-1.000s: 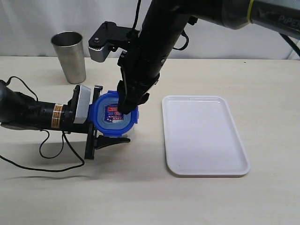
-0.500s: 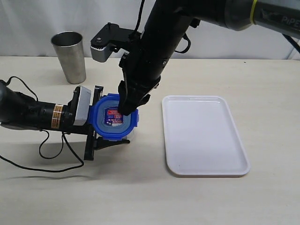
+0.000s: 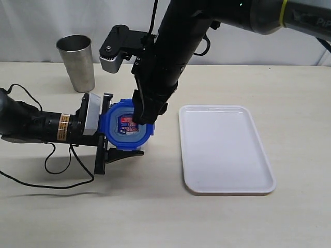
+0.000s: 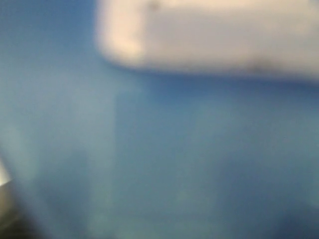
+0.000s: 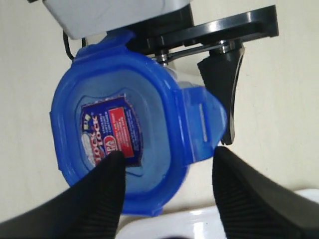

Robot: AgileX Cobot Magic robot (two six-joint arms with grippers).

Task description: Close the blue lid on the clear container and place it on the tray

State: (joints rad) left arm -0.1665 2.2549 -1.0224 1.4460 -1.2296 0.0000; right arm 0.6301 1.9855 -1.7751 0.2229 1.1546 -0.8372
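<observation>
Lid (image 4: pixel 194 164) blurred, left wrist view

A pale beige table (image 3: pixel 155 222) fills the frame from the back wall to the near edge. A grey steel tumbler (image 3: pixel 76 62) stands upright on it at the upper left. The tray (image 3: pixel 225 150), white and flat, lies right of centre, well apart from the tumbler. A thin black cable (image 3: pixel 57 185) loops over the surface at the lower left

Ext. cam high, wide over table (image 3: pixel 155 217); R wrist straight down on blue lid (image 5: pixel 124 139) — L wrist too near, blurred.
</observation>
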